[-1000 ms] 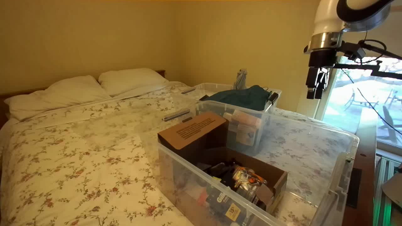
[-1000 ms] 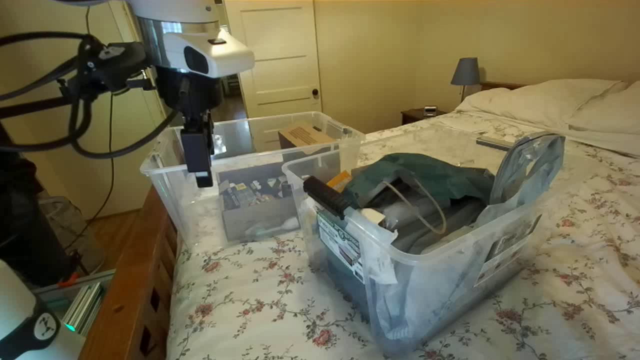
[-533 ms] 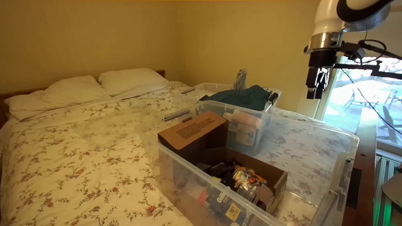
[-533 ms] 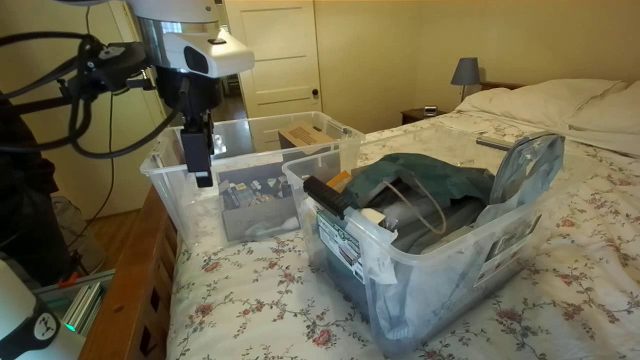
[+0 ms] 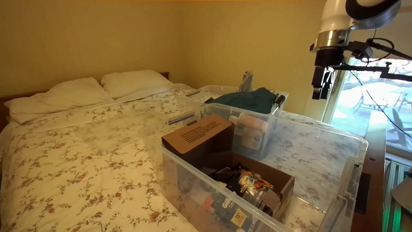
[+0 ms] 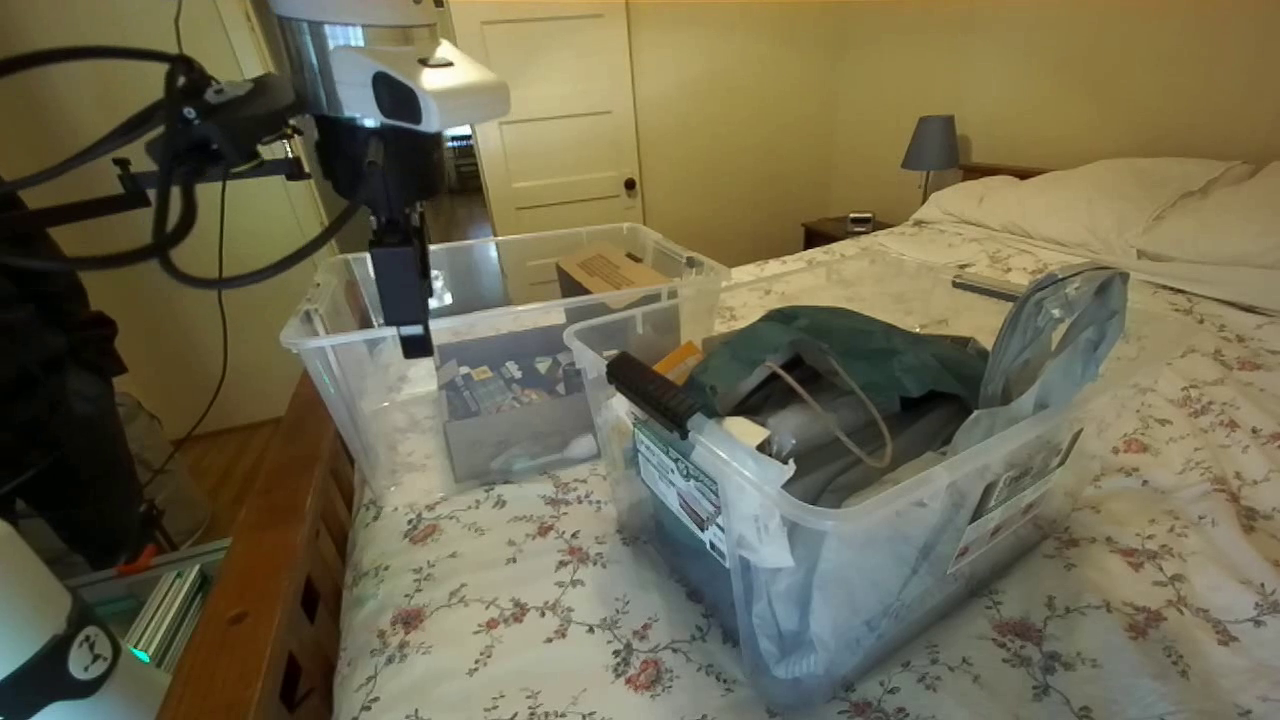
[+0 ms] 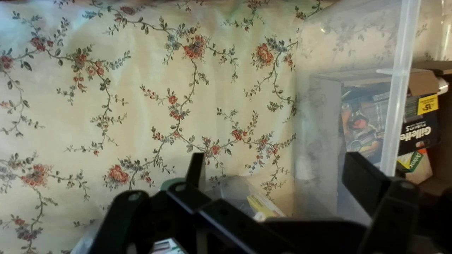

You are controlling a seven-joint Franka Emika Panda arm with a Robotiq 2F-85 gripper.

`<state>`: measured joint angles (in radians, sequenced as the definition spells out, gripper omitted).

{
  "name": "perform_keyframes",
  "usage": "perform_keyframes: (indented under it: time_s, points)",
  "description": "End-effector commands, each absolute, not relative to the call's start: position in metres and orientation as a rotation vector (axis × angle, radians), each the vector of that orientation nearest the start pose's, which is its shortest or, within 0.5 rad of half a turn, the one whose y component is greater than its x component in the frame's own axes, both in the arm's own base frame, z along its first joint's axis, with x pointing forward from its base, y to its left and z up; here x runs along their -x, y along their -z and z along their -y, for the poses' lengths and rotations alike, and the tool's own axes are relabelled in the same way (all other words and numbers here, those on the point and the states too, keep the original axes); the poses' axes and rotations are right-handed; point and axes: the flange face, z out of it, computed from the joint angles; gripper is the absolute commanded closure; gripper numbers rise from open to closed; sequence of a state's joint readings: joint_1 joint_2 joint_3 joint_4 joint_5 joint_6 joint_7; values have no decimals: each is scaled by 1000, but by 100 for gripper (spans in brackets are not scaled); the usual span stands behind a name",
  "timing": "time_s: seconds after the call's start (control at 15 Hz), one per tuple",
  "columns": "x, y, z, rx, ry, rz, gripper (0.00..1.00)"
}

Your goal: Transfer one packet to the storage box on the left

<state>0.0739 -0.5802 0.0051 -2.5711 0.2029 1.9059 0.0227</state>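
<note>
The packet [image 7: 423, 120] is dark with pale lettering and a yellow label. It lies among other packs in a brown cardboard box [image 5: 199, 132] inside the storage box. It also shows through the tub wall in an exterior view [image 5: 222, 210]. The storage box [image 6: 520, 312] is the large clear tub; its rim also shows in the wrist view [image 7: 395, 106]. My gripper [image 7: 279, 173] is open and empty, its fingers wide apart. In both exterior views the gripper [image 5: 320, 93] [image 6: 415, 340] hangs pointing down, near the storage box's side by the footboard.
A smaller clear bin [image 6: 830, 518] holding teal cloth [image 6: 820, 350] and grey bags stands beside the storage box on the flowered bed. A wooden footboard [image 6: 250, 590] runs along the bed's edge. Pillows [image 5: 135, 83] lie at the head. A dark figure [image 6: 60, 430] stands beyond.
My gripper has risen slightly in the last half second, with a small sideways shift, and stays empty. The dark figure has shifted a little. The bins and packet have not moved.
</note>
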Motion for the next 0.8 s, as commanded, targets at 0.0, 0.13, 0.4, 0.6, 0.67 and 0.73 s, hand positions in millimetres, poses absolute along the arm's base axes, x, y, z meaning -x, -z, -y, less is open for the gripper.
perform_keyframes:
  time_s: [0.0, 0.13, 0.4, 0.6, 0.67, 0.73]
  points:
    - [-378, -485, -77, 2976, 41, 81, 0]
    - [-391, -507, -97, 2958, 175, 136, 0]
    - [-434, -527, -140, 2935, 400, 256, 0]
    - [-473, -523, -157, 2972, 542, 379, 0]
    - [-485, -521, -160, 2993, 595, 416, 0]
    - [-500, -514, -162, 3025, 640, 445, 0]
